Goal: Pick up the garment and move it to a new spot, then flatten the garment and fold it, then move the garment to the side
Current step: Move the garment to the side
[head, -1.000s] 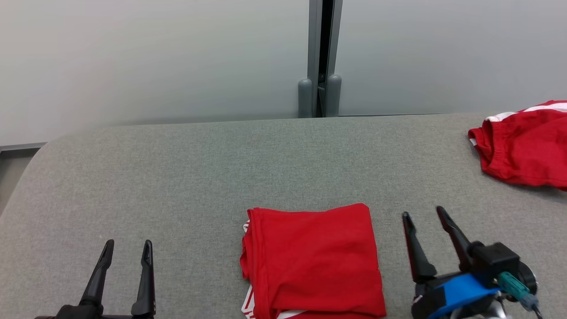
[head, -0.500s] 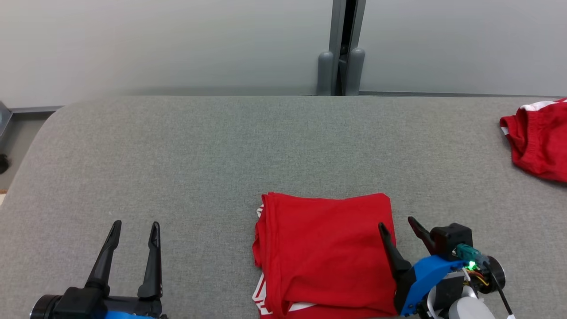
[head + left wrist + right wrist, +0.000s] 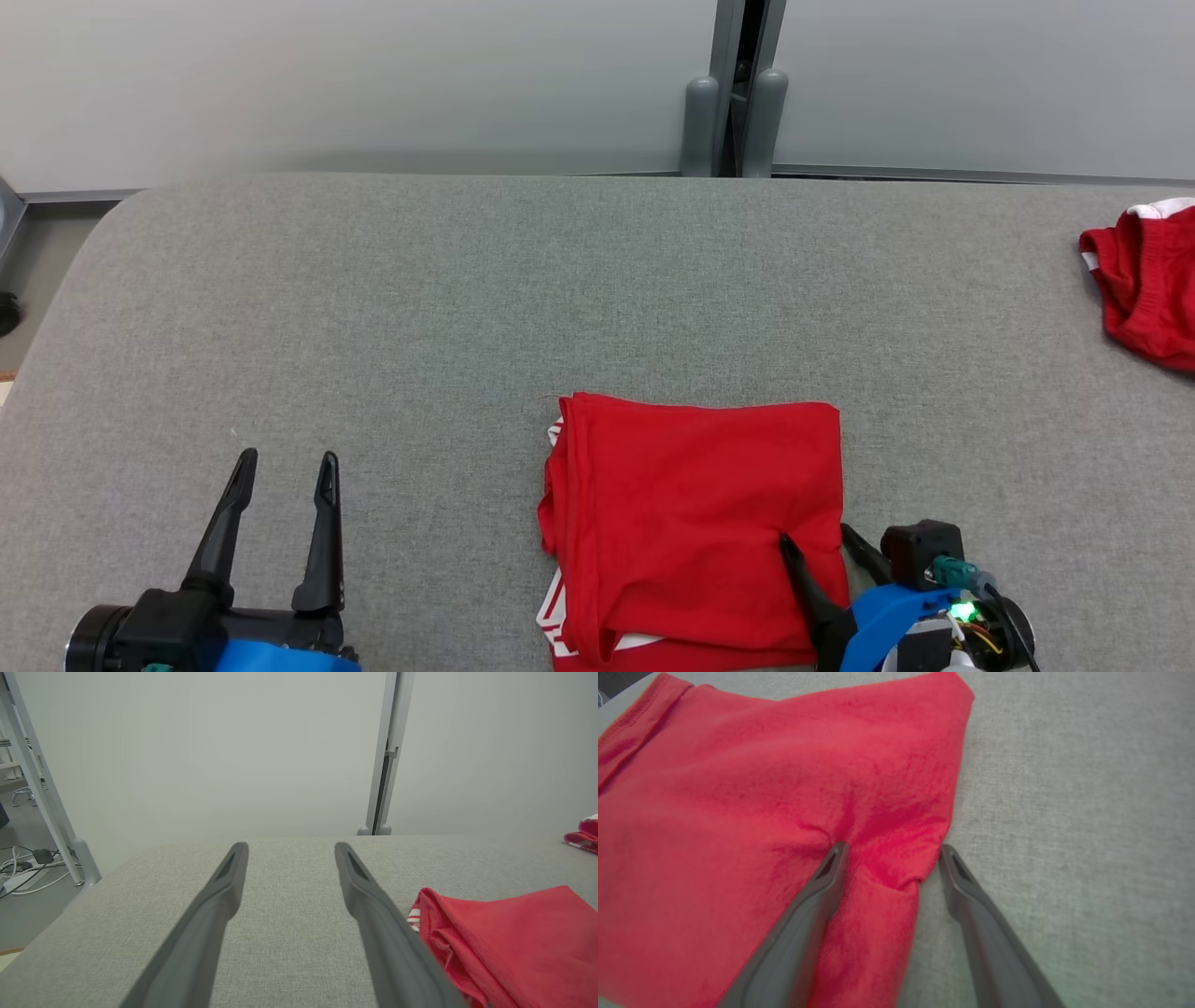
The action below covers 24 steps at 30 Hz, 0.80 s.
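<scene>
Where the grey, felt-like table top (image 3: 448,299) curves to its rounded corners, we see the garment (image 3: 695,523) lying near the front edge, a little right of the middle. It is soft red knit cloth folded into a rough square, with white stripes (image 3: 551,627) peeping out from under its left and lower edges.

Our right gripper (image 3: 814,534) stands at the square's right edge with its two long dark fingers spread. In the right wrist view one fingertip (image 3: 833,863) presses into the red cloth, while the other rests on the grey surface just beside the hem. A small puckered ridge of cloth rises between them.

Our left gripper (image 3: 288,456) hangs over bare table well to the left of the garment, its tapered fingers likewise parted.

A second red piece (image 3: 1144,280), edged with a white band, lies crumpled at the far right. Behind the table stands a smooth pale wall (image 3: 373,84), split by a grey metal post (image 3: 738,84).
</scene>
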### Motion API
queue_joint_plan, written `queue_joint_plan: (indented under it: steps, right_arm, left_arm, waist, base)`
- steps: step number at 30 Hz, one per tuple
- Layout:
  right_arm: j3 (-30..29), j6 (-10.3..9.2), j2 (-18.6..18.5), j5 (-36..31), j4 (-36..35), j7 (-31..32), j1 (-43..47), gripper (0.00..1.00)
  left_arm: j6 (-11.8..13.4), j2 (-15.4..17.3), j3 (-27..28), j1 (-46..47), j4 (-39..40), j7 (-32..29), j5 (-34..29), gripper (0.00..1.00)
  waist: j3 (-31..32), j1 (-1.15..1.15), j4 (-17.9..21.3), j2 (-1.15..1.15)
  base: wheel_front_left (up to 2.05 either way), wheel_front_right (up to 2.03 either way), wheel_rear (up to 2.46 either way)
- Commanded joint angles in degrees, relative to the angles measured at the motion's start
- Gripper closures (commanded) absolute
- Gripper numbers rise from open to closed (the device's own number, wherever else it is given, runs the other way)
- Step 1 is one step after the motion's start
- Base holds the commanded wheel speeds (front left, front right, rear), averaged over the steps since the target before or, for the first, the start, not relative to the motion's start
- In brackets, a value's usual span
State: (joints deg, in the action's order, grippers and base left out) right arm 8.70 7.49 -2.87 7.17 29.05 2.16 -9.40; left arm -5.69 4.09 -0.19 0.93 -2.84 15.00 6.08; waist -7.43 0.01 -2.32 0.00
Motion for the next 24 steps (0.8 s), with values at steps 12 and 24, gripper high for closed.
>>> queue_joint_plan:
  steps: [12, 24]
  right_arm:
    - [3.1, 0.02, 0.2, 4.5, 7.2, 0.4, -1.9, 0.69]
    - [-0.3, -0.04, -0.1, 2.6, 6.1, -4.5, -4.8, 1.00]
  left_arm:
    - [-0.3, 0.0, 0.1, 1.0, -0.5, 0.2, 0.0, 0.00]
    - [-0.4, -0.2, 0.7, 0.5, 0.0, 0.2, 0.1, 0.00]
  waist:
    - [0.0, -0.01, -0.5, 0.00]
    - [-0.2, -0.01, 0.1, 0.00]
  base:
    - [0.00, 0.00, 0.00]
    - [0.00, 0.00, 0.00]
